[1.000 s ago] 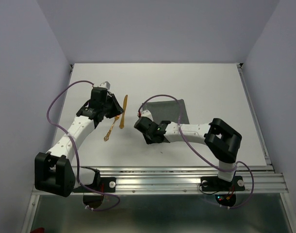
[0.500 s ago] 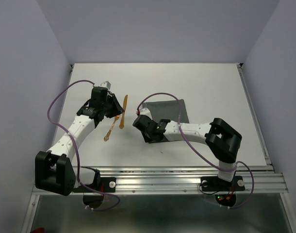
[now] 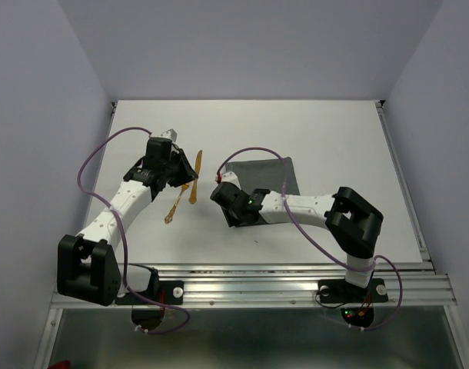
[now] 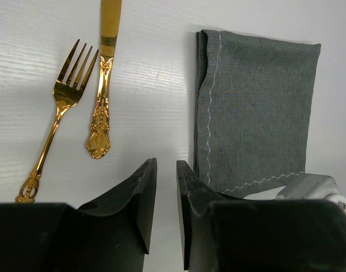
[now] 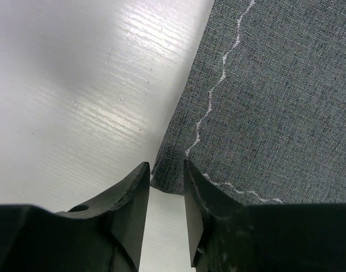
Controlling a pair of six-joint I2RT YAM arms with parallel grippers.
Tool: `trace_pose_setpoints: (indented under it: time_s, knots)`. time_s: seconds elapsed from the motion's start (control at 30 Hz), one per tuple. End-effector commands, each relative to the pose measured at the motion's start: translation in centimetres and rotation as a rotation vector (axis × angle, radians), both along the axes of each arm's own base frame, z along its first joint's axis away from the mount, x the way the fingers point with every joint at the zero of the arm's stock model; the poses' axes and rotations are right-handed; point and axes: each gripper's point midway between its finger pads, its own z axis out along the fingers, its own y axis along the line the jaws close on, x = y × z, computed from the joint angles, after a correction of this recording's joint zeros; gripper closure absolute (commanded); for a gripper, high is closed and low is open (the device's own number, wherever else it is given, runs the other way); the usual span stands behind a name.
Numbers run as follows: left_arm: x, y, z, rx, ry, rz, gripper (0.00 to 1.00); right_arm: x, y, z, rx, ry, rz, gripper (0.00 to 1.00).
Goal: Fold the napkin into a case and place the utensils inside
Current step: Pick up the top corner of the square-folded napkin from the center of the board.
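The napkin [image 4: 258, 113] is a dark grey woven cloth, folded flat into a tidy rectangle. A pale, wavy stitched line runs just inside its left edge, and a second one runs along its near edge. In the left wrist view the left edge shows stacked layers where the cloth doubles over. From overhead it lies a little right of the middle of the white desk [image 3: 334, 131], with its near left corner under the tip of the right arm.

The two utensils are gold-coloured, with ornate embossed handles. The knife [image 4: 105, 73] lies on the bare desk to the left of the napkin, apart from it and roughly parallel to its stitched edge. The fork [image 4: 62, 102] lies just beside the knife on the side away from the napkin. It is tilted, so its tines come near the knife while its handle angles away. Both rest on the desk surface, outside the cloth.

The left hand [image 4: 166, 170] hovers near the handle end of the knife, its fingers parted by a narrow gap and holding nothing. The right hand [image 5: 164, 170] is parted about as narrowly. The napkin's corner lies right at its fingertips, and white desk shows between them, so the cloth is not pinched.
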Motion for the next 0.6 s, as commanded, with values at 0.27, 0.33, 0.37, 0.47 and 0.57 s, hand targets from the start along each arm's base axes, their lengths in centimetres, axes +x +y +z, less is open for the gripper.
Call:
trace_pose_setpoints:
  time_s: [0.27, 0.33, 0.37, 0.47, 0.57]
  knots:
    - [0.9, -0.4, 1.3, -0.016, -0.053, -0.018, 0.68, -0.3, 1.1, -0.1, 0.031, 0.005, 0.003, 0.69]
    - [0.9, -0.4, 1.3, -0.017, -0.053, -0.019, 0.68, -0.3, 1.1, -0.1, 0.031, 0.007, 0.003, 0.67]
    - [0.9, -0.4, 1.3, -0.018, -0.054, -0.018, 0.68, -0.3, 1.1, -0.2, 0.027, 0.009, 0.003, 0.66]
    - [0.9, -0.4, 1.3, -0.018, -0.054, -0.02, 0.68, -0.3, 1.0, -0.6, 0.015, 0.013, 0.0, 0.65]
    - [0.8, -0.4, 1.2, -0.017, -0.055, -0.021, 0.68, -0.2, 0.9, -0.8, 0.009, 0.012, -0.005, 0.68]
